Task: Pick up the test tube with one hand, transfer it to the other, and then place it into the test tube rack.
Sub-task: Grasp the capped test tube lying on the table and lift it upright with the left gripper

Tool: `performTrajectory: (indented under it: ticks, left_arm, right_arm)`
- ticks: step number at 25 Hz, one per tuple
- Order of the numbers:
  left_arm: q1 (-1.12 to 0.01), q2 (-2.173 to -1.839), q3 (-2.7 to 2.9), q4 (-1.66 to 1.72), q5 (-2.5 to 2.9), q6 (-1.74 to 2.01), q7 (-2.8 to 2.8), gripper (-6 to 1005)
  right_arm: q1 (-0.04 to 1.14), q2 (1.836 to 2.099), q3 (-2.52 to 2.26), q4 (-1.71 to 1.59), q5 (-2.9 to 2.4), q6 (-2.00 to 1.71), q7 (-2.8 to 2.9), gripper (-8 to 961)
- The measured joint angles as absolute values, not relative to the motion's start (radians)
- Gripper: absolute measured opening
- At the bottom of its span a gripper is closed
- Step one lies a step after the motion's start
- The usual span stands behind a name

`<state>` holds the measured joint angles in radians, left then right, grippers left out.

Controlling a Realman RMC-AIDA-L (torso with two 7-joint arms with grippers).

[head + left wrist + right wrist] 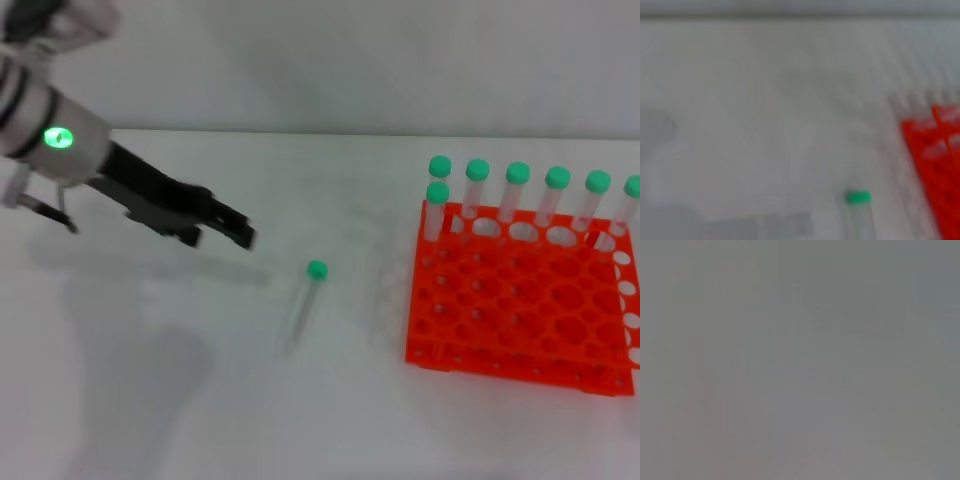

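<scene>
Basically at the start: nothing picked, handed over or racked yet. One loose test tube (304, 303) lying flat on the white table (150, 400), between left gripper (228, 232) and test tube rack (520, 300), touching neither. Left gripper above the table, near the tube's cap end, holding nothing; open. Right gripper out of sight. Count: one orange rack, seven green-capped tubes (517, 190) standing along its back and left edge.

test tube (303, 305): clear, green cap, lying flat on table | test tube rack (520, 300): orange, right of it
</scene>
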<state>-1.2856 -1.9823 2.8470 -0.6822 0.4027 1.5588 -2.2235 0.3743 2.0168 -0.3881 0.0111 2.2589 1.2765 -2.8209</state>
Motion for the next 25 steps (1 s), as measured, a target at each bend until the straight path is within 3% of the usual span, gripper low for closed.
performTrajectory:
  ticks: [6, 13, 16, 22, 25]
  left_arm:
    - [-1.387, -2.003, 2.847, -0.486, 0.654, 1.426, -2.423, 813]
    - [-1.435, -2.068, 2.847, -0.410, 0.757, 1.322, -2.507, 805]
    - [-1.437, -2.072, 2.846, -0.364, 0.762, 1.295, -2.552, 801]
    - [-1.432, -2.072, 2.845, -0.331, 0.778, 1.268, -2.620, 615]
    - [-1.430, -2.072, 2.845, -0.331, 0.790, 1.266, -2.651, 617]
  right_arm:
    - [0.376, 2.019, -0.388, 0.016, 2.259, 1.272, -2.821, 875]
    - [0.376, 2.019, -0.388, 0.020, 2.259, 1.252, -2.821, 875]
    - [0.376, 2.019, -0.388, 0.017, 2.260, 1.250, -2.820, 875]
    - [0.382, 2.019, -0.388, 0.012, 2.260, 1.238, -2.820, 875]
    - [0.387, 2.016, -0.388, 0.011, 2.260, 1.229, -2.820, 875]
